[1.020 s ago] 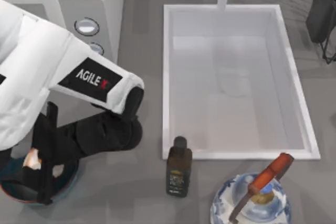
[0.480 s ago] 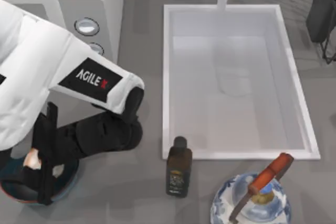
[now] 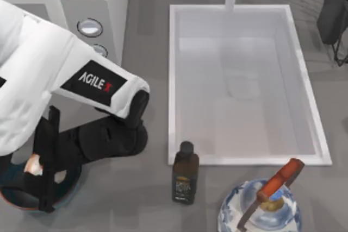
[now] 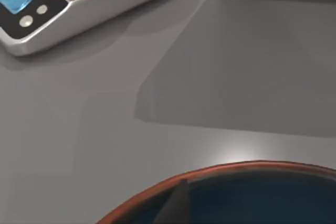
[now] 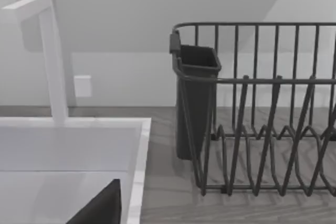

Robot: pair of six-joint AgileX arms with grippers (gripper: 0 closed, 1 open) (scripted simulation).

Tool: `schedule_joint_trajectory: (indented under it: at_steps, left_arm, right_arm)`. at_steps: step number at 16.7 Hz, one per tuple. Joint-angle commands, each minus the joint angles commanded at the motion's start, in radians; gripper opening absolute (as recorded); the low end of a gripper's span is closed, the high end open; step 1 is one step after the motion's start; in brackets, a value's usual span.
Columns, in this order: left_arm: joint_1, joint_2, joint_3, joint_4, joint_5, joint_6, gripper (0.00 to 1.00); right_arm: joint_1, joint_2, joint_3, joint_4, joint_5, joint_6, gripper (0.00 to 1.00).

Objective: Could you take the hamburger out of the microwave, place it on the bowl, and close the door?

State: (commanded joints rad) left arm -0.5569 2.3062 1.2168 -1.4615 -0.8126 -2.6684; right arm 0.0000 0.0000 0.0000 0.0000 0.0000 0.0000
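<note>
Now the left gripper (image 3: 43, 175) hangs over the bowl (image 3: 69, 188) at the near left corner of the table, and a pale piece of the hamburger (image 3: 34, 164) shows between its dark fingers, right above the blue inside of the bowl; whether the fingers are clamped on it or a little apart, I cannot tell. Behind the arm stands the microwave (image 3: 103, 9) with its two round knobs, while the sink (image 3: 174, 80), the dark bottle (image 3: 185, 173) and the patterned vessel with a red handle (image 3: 261, 210) are to the right. The left wrist view shows the reddish-brown rim of the bowl just below the camera, and the right wrist view looks at a dark dish rack (image 5: 257, 108) beside the sink.
</note>
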Motion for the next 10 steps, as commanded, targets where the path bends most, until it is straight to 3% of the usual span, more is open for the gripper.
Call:
schedule_joint_trajectory:
  at_steps: [5, 10]
  left_arm:
    - [-0.001, -0.097, -0.024, 0.010, 0.031, 0.047, 1.00]
    - [0.104, -0.365, -0.190, 0.189, 0.152, 0.354, 1.00]
  right_arm:
    - [0.000, 0.000, 0.000, 0.000, 0.000, 0.000, 1.00]
    - [0.000, 0.000, 0.000, 0.000, 0.000, 0.000, 1.00]
